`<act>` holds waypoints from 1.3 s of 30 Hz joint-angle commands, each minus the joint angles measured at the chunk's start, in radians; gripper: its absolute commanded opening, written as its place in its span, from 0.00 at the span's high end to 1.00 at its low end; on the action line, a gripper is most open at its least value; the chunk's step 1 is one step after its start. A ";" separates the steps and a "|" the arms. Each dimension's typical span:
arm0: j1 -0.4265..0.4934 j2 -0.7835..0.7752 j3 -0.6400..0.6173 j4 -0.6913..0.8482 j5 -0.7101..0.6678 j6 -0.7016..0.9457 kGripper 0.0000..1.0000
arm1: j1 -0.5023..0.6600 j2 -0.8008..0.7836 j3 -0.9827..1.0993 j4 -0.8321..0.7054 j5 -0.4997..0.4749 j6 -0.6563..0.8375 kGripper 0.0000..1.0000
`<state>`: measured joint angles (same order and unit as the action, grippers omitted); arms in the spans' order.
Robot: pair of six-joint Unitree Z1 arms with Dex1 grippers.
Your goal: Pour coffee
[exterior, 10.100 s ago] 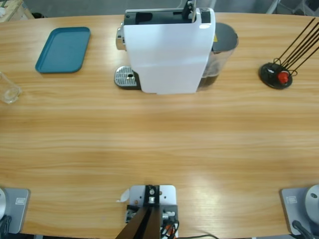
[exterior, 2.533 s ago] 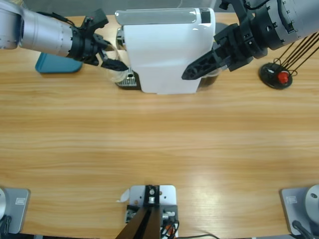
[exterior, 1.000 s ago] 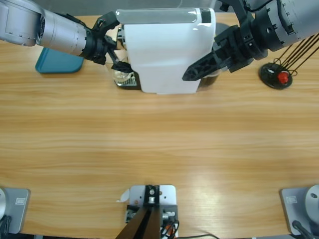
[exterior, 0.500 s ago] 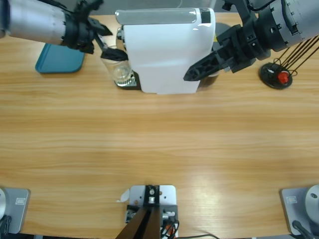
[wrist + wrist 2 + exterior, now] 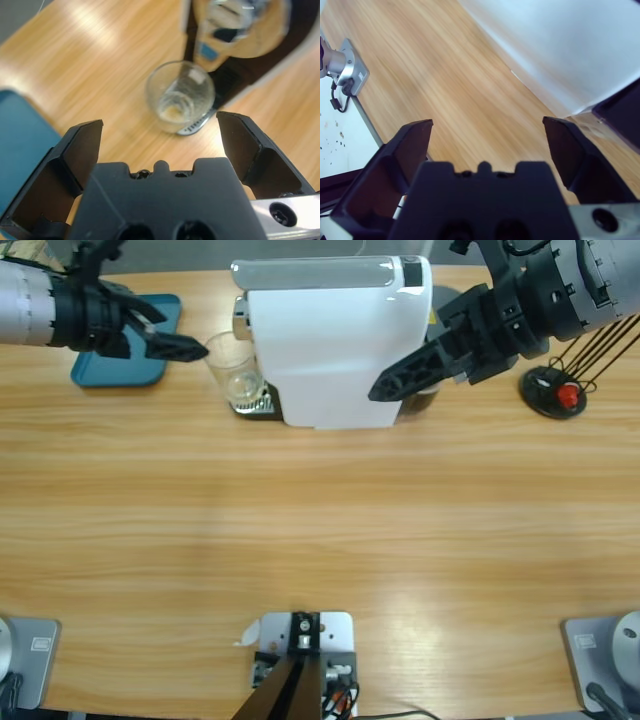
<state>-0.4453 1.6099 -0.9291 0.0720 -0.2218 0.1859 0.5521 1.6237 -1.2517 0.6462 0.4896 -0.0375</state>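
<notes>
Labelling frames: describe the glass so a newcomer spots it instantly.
Find the big white coffee machine at the table's far edge. On the metal drip grate at its left foot stands the small clear glass, upright and empty-looking, the only transparent thing there, beside a teal tray.

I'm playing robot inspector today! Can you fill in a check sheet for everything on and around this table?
Surface: long wooden table, bare across the front.
Job's things: small clear glass tumbler upright on the metal drip grate of the white coffee machine; no dark coffee seen in it.
Clutter: teal plastic tray, back left; black wire rack with a red piece, back right.
Grippers: left gripper open, just left of the tumbler, apart from it; right gripper open, at the machine's right side, holding nothing.
Cables: nothing seen on the table.
Surroundings: pale floor past the table edge in the right wrist view.
</notes>
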 commanded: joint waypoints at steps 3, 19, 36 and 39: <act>0.091 0.053 0.033 -0.010 0.057 -0.228 0.02 | 0.014 -0.041 0.041 0.007 0.004 0.010 0.00; 0.030 0.204 -0.044 0.005 0.109 -0.305 0.02 | 0.014 -0.043 0.057 0.003 -0.003 0.011 0.00; -0.006 0.224 -0.060 0.005 0.118 -0.304 0.02 | 0.014 -0.050 0.059 0.000 -0.003 0.013 0.00; 0.000 0.170 -0.045 0.006 0.174 -0.294 0.02 | 0.014 -0.051 0.050 0.001 -0.010 0.016 0.00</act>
<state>-0.4398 1.7949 -1.0023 0.0722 -0.1236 -0.1125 0.5544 1.6078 -1.2243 0.6470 0.4895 -0.0374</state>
